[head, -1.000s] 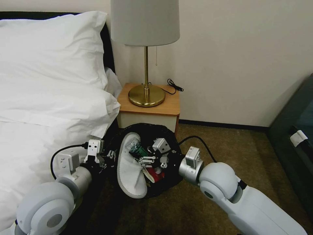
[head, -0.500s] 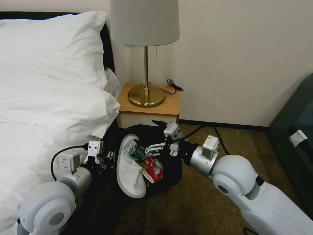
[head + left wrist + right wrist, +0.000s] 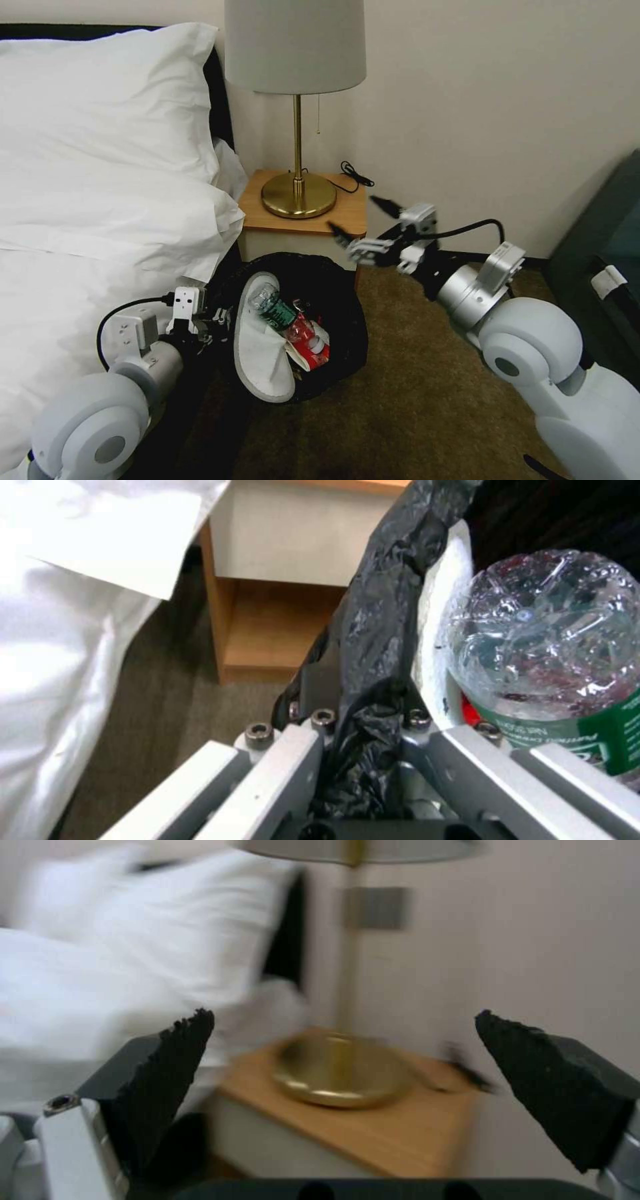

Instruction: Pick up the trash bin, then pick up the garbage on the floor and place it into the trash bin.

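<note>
**Bin loaded, right arm up and empty**

- Trash bin: black, bag-lined, held up off the carpet beside the bed, just in front of the nightstand. Looks tipped toward the robot, mouth facing up and forward
- Left gripper: at the bin's near-left rim, by the bed. Wrist view shows its jaws pinched on the crinkled bag edge, so it is holding the bin
- Contents: white slipper leaning along the left inside wall; clear bottle w/ green label across the top; red can beside and below it. Other bits underneath, too hidden to name
- Right gripper: lifted above and to the right of the bin, level w/ the nightstand edge, well apart from the rubbish. Jaws spread wide, nothing betw. them; wrist view looks at the lamp base
- Carpet in sight: no loose litter I can make out
- Progress, my read: bin pickup done, several items already in. Whether more litter lies elsewhere in the room, can't tell from here
</note>
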You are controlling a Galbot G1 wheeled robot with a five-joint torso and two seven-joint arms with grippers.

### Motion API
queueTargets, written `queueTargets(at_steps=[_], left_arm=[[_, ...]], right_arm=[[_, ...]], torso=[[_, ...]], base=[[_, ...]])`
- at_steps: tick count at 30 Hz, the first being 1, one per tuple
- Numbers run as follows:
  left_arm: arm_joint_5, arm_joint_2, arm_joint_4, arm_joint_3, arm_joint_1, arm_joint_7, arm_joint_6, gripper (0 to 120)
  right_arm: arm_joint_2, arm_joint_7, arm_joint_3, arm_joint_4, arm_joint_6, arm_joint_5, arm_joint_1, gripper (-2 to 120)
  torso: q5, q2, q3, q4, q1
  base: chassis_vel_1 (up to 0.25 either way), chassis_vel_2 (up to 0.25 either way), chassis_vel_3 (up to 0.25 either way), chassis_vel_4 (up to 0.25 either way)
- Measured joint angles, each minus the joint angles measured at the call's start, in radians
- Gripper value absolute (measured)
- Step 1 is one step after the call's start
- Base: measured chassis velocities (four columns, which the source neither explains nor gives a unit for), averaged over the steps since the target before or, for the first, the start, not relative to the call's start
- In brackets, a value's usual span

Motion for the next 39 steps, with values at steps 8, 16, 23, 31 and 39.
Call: queueTargets(at_steps=[8, 16, 23, 31, 39], left_arm=[[0.022, -0.003, -0.023, -0.042, 0.034, -0.007, 0.000, 1], [0.146, 0.000, -0.024, -0.063, 0.066, 0.046, 0.000, 1], [0.151, -0.010, -0.025, -0.095, 0.101, 0.061, 0.000, 1], [0.165, -0.023, -0.025, -0.084, 0.121, 0.067, 0.000, 1], [0.185, -0.033, -0.025, -0.087, 0.152, 0.068, 0.000, 1]], right_arm=[[0.037, 0.019, 0.233, -0.016, 0.051, -0.124, -0.258, 100], [0.102, 0.008, 0.429, 0.011, 0.089, -0.209, -0.502, 100], [0.202, 0.002, 0.545, 0.058, 0.100, -0.278, -0.632, 100], [0.365, -0.032, 0.612, 0.134, 0.128, -0.352, -0.723, 100], [0.423, -0.040, 0.608, 0.214, 0.136, -0.393, -0.756, 100]], torso=[[0.0003, 0.000, 0.000, -0.0002, 0.000], [0.0002, 0.000, 0.000, 0.0000, 0.000], [0.0002, 0.000, 0.000, 0.0002, 0.000], [0.0001, 0.000, 0.000, 0.0000, 0.000], [0.0001, 0.000, 0.000, 0.0002, 0.000]], base=[[0.000, 0.000, 0.000, 0.000], [0.000, 0.000, 0.000, 0.000], [0.000, 0.000, 0.000, 0.000], [0.000, 0.000, 0.000, 0.000], [0.000, 0.000, 0.000, 0.000]])
